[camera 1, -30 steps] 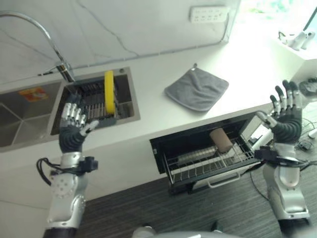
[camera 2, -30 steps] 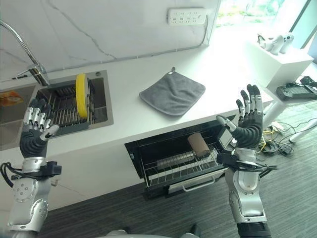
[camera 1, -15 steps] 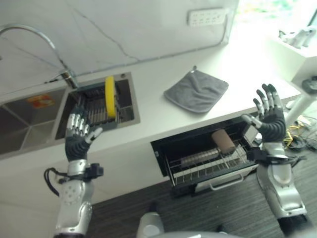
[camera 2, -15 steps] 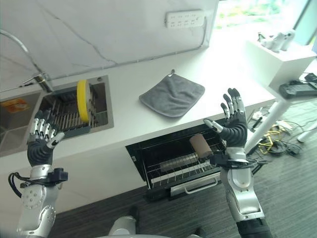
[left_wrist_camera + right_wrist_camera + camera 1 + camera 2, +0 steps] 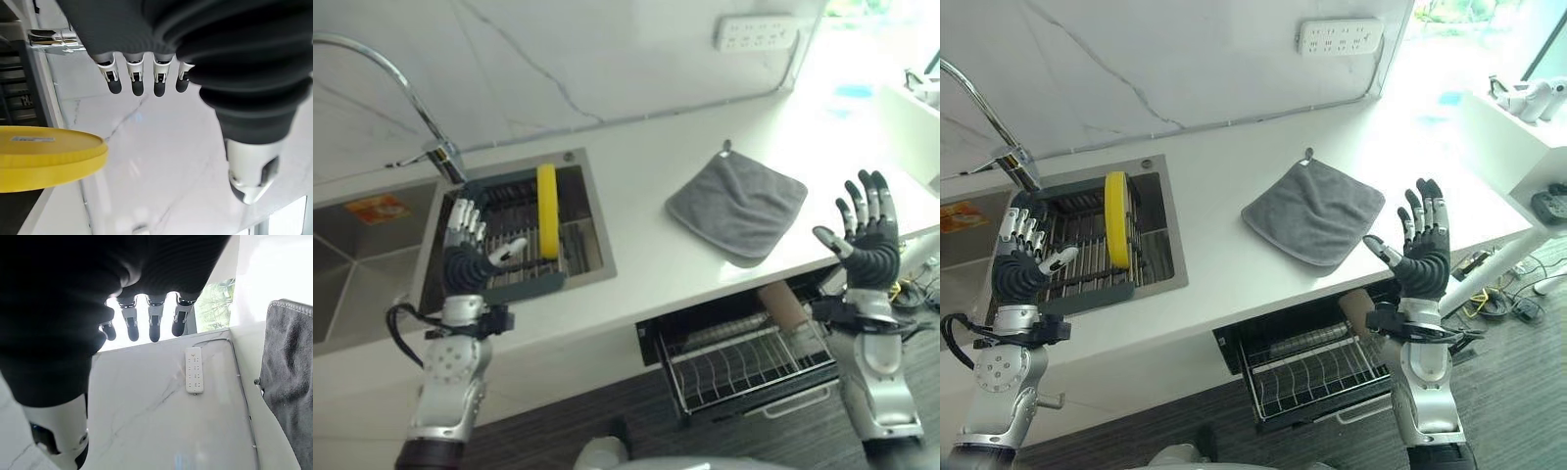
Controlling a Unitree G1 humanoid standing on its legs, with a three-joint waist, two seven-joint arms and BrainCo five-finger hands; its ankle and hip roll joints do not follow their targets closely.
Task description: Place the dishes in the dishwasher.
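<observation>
Yellow plate stands on edge in the dark dish rack inside the sink, near the rack's right side. Faucet rises at the sink's back left corner.

Left robot hand is raised in front of the sink's near edge, palm toward the wall, fingers straight and spread, thumb angled toward the plate; it holds nothing and sits apart from the plate. In the left wrist view the fingertips hang free in a row with the plate's rim below them and clear air between.

Right robot hand is upright past the table's front edge, near its right end, fingers extended, empty. Open air all round it.

Grey cloth lies flat on the table between sink and right end, its near corner close to the front edge. Wall socket strip is on the marble wall behind.

Below the table edge, the dishwasher drawer is pulled out; its wire rack holds a brown cylindrical cup lying at the back right. Most of the rack wires are bare.
</observation>
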